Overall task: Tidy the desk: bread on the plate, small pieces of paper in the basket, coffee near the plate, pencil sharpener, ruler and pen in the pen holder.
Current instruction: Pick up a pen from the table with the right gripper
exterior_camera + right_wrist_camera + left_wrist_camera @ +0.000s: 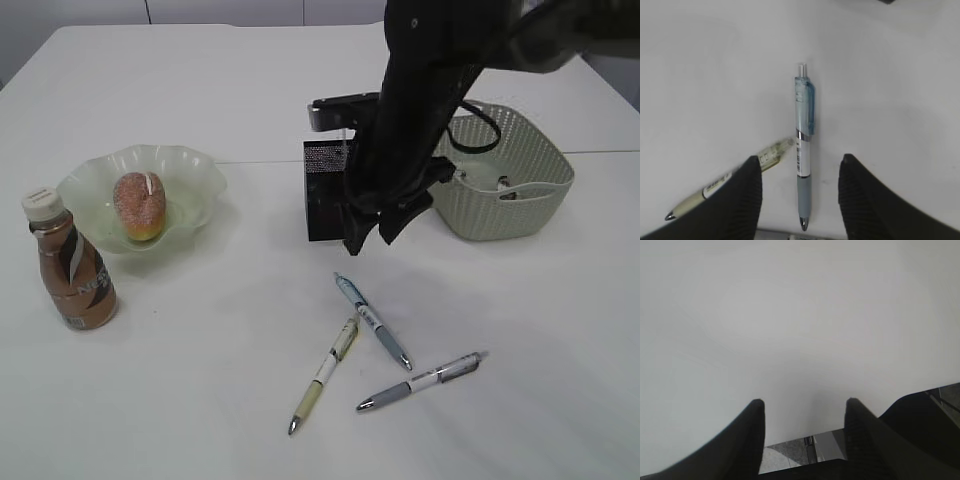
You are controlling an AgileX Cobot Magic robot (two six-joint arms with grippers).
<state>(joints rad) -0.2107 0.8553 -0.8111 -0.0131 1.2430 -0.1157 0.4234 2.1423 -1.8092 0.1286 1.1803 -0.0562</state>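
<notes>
On the pen step: my right pincer (pixel 799 192) hangs spread over the blue pen (pixel 804 145), left pincer (pixel 805 432) spread and empty; next I'd drop and pinch its barrel, then carry it to the pen holder (pixel 325 195).

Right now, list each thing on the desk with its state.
Bread: on the plate.
Coffee bottle: upright, capped, beside the plate.
Blue pen: lying flat below the open jaws of the right gripper.
Yellow pen: lying flat.
Grey pen: lying flat.
Pen holder: upright, partly hidden by the arm.
Basket: upright.
Left gripper: open, empty.
</notes>
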